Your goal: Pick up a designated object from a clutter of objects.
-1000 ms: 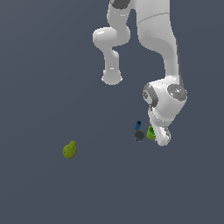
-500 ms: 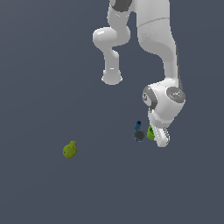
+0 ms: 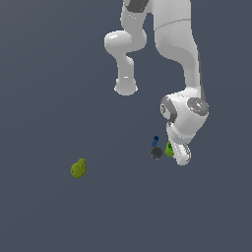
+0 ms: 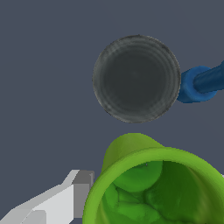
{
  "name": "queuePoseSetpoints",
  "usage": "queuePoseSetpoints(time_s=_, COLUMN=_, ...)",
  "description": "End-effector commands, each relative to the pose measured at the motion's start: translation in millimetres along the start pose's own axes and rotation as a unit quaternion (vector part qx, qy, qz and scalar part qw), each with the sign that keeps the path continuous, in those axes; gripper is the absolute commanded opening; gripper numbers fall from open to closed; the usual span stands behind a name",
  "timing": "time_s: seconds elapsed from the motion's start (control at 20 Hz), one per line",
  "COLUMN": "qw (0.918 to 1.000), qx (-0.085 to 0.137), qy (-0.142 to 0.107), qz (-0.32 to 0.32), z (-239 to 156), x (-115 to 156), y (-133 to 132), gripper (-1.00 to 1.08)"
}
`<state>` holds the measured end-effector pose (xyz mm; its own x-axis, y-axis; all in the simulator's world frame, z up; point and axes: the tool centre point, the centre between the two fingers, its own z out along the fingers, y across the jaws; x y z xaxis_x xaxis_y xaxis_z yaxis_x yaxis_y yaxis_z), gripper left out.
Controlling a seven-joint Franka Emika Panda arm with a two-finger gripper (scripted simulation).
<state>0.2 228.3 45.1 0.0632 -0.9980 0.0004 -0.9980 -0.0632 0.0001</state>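
Observation:
The designated object, a small lime-green cup (image 3: 169, 149), sits on the dark floor under the arm's hand. In the wrist view the cup (image 4: 131, 153) fills the space between my fingers, and its hollow inside shows. My gripper (image 3: 177, 155) is down around it, and one light grey finger (image 4: 65, 201) presses against the cup's wall. The other finger is almost out of frame. The rest of the clutter of objects is a blue and dark grey item (image 3: 156, 149) right beside the cup and an olive-yellow pear-shaped lump (image 3: 78, 168).
In the wrist view the blue and dark grey item shows as a dark grey disc (image 4: 136, 78) with a blue handle (image 4: 199, 83), a short gap from the cup. The pear-shaped lump lies far off toward the exterior view's left. The arm's white links (image 3: 172, 44) rise above.

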Motion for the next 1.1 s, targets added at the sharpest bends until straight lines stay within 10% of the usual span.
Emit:
queuePoseSetpoints(time_s=0.0, qw=1.0000, qx=0.001, qy=0.000, qz=0.000, z=-6, x=0, y=-1, gripper=-1.00)
queuePoseSetpoints(time_s=1.05, qw=1.0000, qx=0.000, qy=-0.001, qz=-0.001, z=-187, x=23, y=-9, gripper=-1.00)
